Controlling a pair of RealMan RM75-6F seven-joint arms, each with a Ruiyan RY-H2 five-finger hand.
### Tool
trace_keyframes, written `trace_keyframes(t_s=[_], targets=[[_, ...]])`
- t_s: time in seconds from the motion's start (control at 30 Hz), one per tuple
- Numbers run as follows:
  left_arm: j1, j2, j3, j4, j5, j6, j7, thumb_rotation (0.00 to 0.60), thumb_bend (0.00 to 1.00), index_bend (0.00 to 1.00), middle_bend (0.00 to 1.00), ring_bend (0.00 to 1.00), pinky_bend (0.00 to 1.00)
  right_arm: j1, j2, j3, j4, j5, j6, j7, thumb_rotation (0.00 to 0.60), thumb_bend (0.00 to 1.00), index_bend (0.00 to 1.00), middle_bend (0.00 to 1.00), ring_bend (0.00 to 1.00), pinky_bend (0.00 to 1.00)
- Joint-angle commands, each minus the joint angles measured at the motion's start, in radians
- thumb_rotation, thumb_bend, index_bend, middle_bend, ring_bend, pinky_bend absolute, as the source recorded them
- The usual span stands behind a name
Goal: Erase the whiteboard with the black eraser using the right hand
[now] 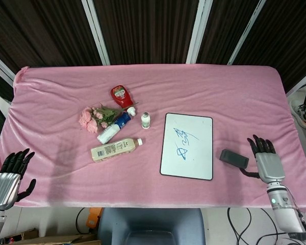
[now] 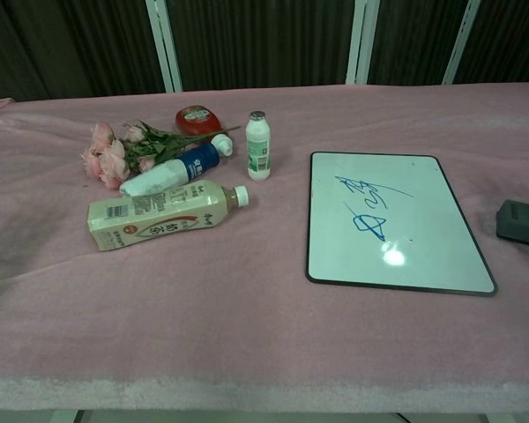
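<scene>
Your eraser [image 1: 233, 158] is a black, flat oblong block lying on the pink cloth [image 1: 234, 97], just right of the whiteboard [image 1: 187, 146], which bears blue scribbles. Your right hand [image 1: 266, 162] sits beside it, fingers spread, holding nothing. Left hand [image 1: 9, 175] likewise spread, empty.

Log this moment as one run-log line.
phase: reach | right hand: open, beside black eraser | whiteboard: blue marks unerased | left hand: open, idle
</scene>
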Motion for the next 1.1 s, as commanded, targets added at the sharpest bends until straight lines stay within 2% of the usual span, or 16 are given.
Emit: trace_keyframes(t_s=[0.03,0.17,0.53,0.67,1.1], targets=[[0.000,0.003,0.002,-0.001,0.001,-0.003,-0.002,0.600,0.43,0.00,0.00,0.00,0.00,0.054,-0.064,0.017,0.073,0.067,-0.080,-0.049,0.600,0.33,0.19,0.12,0.00,0.05],[0.002,0.005,0.003,-0.002,0.004,0.002,-0.008,0.600,0.43,0.00,0.00,0.00,0.00,0.067,-0.088,0.020,0.094,0.094,-0.099,-0.068,0.600,0.33,0.25,0.17,0.04,0.06],[0.006,0.004,0.003,0.001,0.008,0.014,-0.012,0.600,0.43,0.00,0.00,0.00,0.00,0.083,-0.115,0.017,0.131,0.102,-0.119,-0.040,0.600,0.34,0.42,0.28,0.16,0.16],[0.009,0.006,0.001,0.001,0.006,0.018,-0.017,0.600,0.43,0.00,0.00,0.00,0.00,0.084,-0.119,0.016,0.137,0.105,-0.117,-0.041,0.600,0.34,0.46,0.30,0.19,0.18],[0.011,0.010,0.007,-0.001,0.015,0.021,-0.019,0.600,0.43,0.00,0.00,0.00,0.00,0.092,-0.135,0.014,0.151,0.124,-0.118,-0.068,0.600,0.35,0.56,0.36,0.28,0.33]])
